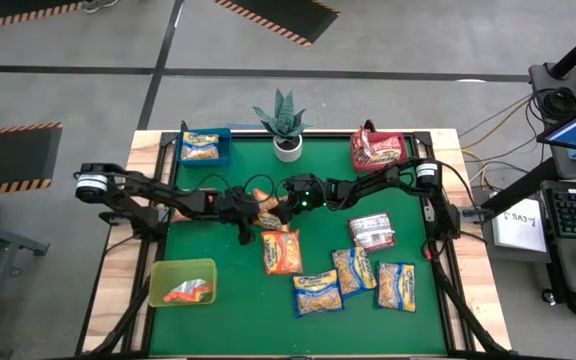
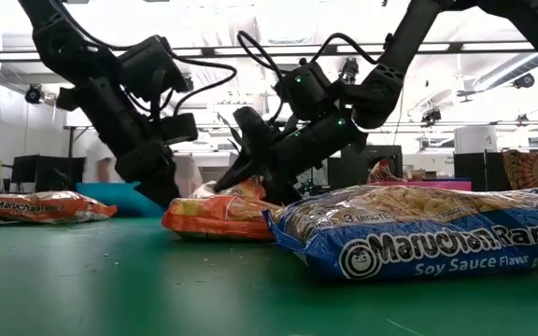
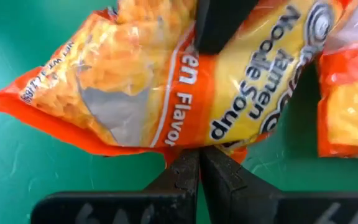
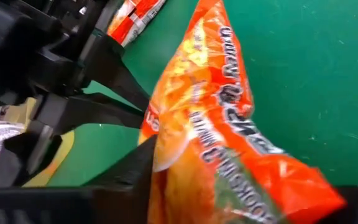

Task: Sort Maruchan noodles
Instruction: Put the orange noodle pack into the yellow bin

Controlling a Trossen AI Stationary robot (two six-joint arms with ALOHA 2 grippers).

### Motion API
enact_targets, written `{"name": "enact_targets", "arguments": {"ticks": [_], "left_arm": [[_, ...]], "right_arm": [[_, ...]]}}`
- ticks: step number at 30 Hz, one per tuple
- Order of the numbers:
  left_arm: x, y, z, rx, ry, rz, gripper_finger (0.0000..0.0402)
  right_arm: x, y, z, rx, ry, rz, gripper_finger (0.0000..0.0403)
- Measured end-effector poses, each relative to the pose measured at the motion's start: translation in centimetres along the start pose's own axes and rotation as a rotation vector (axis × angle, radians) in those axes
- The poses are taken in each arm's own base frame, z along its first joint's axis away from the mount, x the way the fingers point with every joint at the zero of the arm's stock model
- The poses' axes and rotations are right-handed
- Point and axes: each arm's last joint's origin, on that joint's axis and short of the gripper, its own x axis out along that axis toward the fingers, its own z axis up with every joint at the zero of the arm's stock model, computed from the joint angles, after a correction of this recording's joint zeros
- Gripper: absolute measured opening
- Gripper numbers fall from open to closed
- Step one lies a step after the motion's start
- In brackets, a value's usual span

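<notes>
An orange noodle packet (image 1: 268, 208) hangs between my two grippers over the middle of the green mat. My left gripper (image 1: 253, 212) reaches in from the left and is shut on one end. My right gripper (image 1: 286, 208) comes from the right and is closing on the other end. A second orange packet (image 1: 281, 250) lies flat on the mat just nearer. Three blue-edged packets (image 1: 353, 272) and a silvery-grey one (image 1: 372, 231) lie flat at the near right. My left gripper pinches the orange packet's long edge (image 3: 194, 148) between its two shut fingers, slanting down from the table's left. The packet spreads out beyond the fingertips, above the mat. My right gripper has the packet's opposite end (image 4: 185, 168) between its fingers, coming in at a shallow slant from the table's right. One finger (image 3: 219, 25) lies over the printed face. The packet runs from it to the left gripper.
A blue bin (image 1: 204, 147) holding a packet stands at the far left, a red bin (image 1: 378, 150) with packets at the far right, and a yellow-green bin (image 1: 182, 282) at the near left. A potted plant (image 1: 286, 125) stands at the far edge.
</notes>
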Motion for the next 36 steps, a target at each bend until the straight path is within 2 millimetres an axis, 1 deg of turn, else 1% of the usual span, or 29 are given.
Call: {"name": "enact_targets", "arguments": {"ticks": [4, 7, 10, 14, 20, 24, 29, 32, 36], "left_arm": [[-1.0, 0.0, 0.3, 0.022, -0.022, -0.007, 0.0], [-2.5, 0.1, 0.8, 0.04, -0.057, -0.016, 0.0], [-4.7, 0.1, 1.3, 0.063, -0.114, -0.027, 0.0], [-8.3, 0.3, 2.0, 0.078, -0.237, -0.047, 0.0], [-14.1, 0.8, 2.3, 0.07, -0.48, -0.086, 0.0], [-17.2, 1.5, 2.0, 0.045, -0.624, -0.102, 0.0], [-19.8, 2.1, 1.3, 0.022, -0.745, -0.117, 0.0], [-20.8, 2.3, 0.9, 0.013, -0.794, -0.122, 0.0], [-21.7, 2.6, 0.6, 0.001, -0.854, -0.127, 0.0]], "right_arm": [[-0.1, 0.1, 0.1, -0.018, -0.003, 0.002, 0.0096], [-0.6, 0.7, 0.5, -0.049, -0.018, 0.011, 0.0074], [-1.2, 1.5, 1.2, -0.08, -0.045, 0.03, 0.0074], [-2.0, 2.9, 1.8, -0.144, -0.088, 0.036, 0.0083], [-2.4, 5.2, 1.3, -0.25, -0.199, 0.008, 0.0072], [-2.3, 7.0, 0.4, -0.32, -0.264, 0.031, 0.0073], [-2.4, 9.4, -0.4, -0.417, -0.367, 0.075, 0.0071], [-2.1, 11.1, -0.6, -0.458, -0.406, 0.086, 0.0072], [-1.2, 13.5, -1.0, -0.543, -0.429, 0.127, 0.0071]]}}
